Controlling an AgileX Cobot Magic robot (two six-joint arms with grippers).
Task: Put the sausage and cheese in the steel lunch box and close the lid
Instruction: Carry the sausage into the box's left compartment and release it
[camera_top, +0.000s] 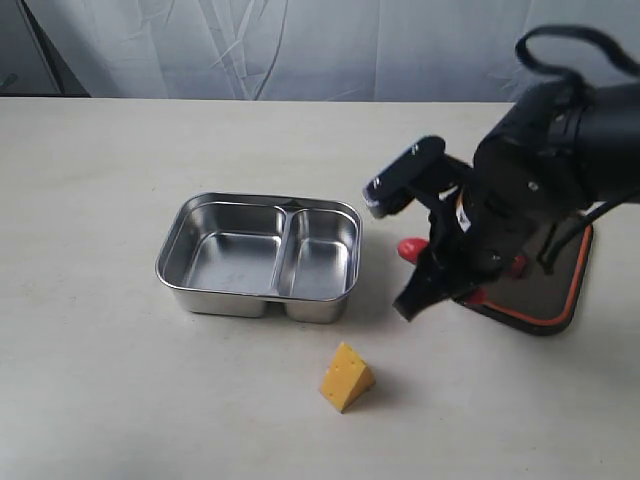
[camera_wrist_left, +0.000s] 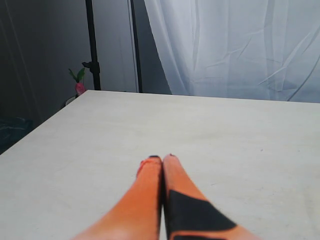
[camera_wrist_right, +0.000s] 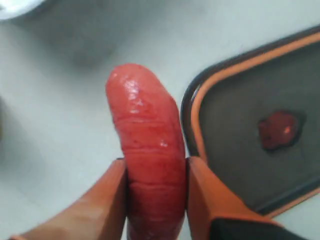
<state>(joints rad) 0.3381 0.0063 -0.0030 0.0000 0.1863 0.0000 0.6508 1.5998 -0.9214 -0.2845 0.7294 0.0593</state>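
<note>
Nearest the camera I saw the cheese (camera_top: 346, 377) on the table (camera_top: 100, 400), steel lunch box (camera_top: 175, 240) behind it. Right gripper (camera_wrist_right: 156, 161) pinched the sausage (camera_wrist_right: 147, 130) between box and lid (camera_top: 565, 300) (orange rim showing). Left gripper (camera_wrist_left: 162, 159) sat with jaws pressed together, over the table.

I've got loads of room on the left half of the tabletop (camera_top: 90, 380), and the steel lunch box (camera_top: 232, 262) stands open from above, both compartments. The tight bit is between box and lid (camera_top: 565, 275): my right pincer (camera_wrist_right: 157, 162) with the sausage (camera_wrist_right: 145, 125) fills that gap. The cheese (camera_top: 347, 377) sits alone out front, clear all round.
</note>
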